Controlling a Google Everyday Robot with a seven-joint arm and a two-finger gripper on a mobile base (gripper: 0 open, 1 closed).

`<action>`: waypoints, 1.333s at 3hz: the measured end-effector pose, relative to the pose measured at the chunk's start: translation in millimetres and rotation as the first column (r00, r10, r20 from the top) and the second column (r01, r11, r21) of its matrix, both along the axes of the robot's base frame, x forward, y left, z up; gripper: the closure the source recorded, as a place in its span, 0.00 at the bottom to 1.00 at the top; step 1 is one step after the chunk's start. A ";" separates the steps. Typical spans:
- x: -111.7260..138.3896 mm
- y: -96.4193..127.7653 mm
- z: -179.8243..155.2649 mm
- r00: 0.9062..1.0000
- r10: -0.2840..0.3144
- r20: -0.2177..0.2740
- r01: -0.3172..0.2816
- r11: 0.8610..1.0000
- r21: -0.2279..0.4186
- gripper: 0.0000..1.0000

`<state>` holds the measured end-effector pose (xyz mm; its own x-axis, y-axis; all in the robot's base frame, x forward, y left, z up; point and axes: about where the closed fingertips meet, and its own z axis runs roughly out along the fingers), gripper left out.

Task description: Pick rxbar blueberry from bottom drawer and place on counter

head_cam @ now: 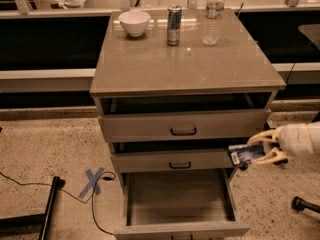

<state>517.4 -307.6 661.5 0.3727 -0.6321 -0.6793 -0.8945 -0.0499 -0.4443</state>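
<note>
The rxbar blueberry (242,155) is a small dark blue wrapper with pale markings. My gripper (261,147) comes in from the right and is shut on it. It holds the bar in the air at the right end of the middle drawer front, above the right side of the open bottom drawer (177,196). The bottom drawer is pulled out and shows a plain grey inside. The counter (185,59) is the glossy grey-brown cabinet top, well above the gripper.
On the counter's far edge stand a white bowl (135,22), a slim can (173,18) and a water bottle (213,15). The top (183,125) and middle (172,160) drawers stick out slightly. A blue tape cross (93,181), cables and a dark stand lie on the floor at left.
</note>
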 end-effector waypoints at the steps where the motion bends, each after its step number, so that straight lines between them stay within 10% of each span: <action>1: 8.1 -1.5 52.6 0.999 0.030 0.045 -0.028 0.999 -0.039 1.00; 4: 9.9 49.5 148.5 0.993 -0.029 0.117 0.031 0.999 -0.013 1.00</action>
<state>527.3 -258.0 810.0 0.4301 -0.6537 -0.6227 -0.8375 -0.0314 -0.5455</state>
